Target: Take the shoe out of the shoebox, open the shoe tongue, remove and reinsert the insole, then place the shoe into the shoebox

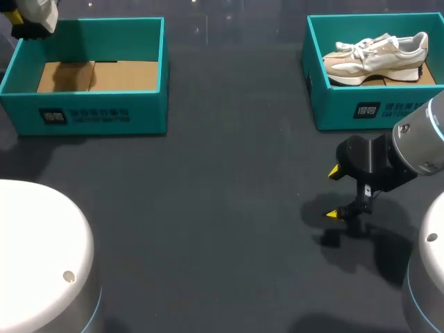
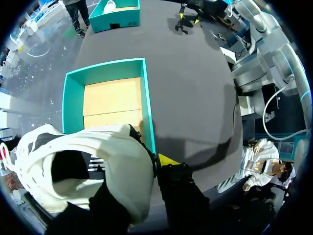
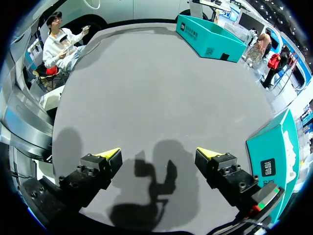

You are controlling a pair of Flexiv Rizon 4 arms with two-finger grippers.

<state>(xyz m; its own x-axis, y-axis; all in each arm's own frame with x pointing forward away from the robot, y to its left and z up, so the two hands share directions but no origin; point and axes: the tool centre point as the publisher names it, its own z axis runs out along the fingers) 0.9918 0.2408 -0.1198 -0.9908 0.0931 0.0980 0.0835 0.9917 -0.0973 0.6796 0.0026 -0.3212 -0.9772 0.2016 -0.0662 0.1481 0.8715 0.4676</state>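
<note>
Up at our far left, the white shoe (image 2: 98, 161) hangs in our left gripper (image 1: 28, 24), over a corner of the left box (image 2: 71, 103). One yellow fingertip (image 2: 166, 159) presses its side, and the other is hidden behind it. Well apart, a beige shoe (image 1: 378, 59) sits on its sole inside the right box (image 1: 361, 111). Our right gripper (image 3: 157, 152) hovers low over the table (image 1: 229, 173) near that box, fingers spread wide and holding nothing.
</note>
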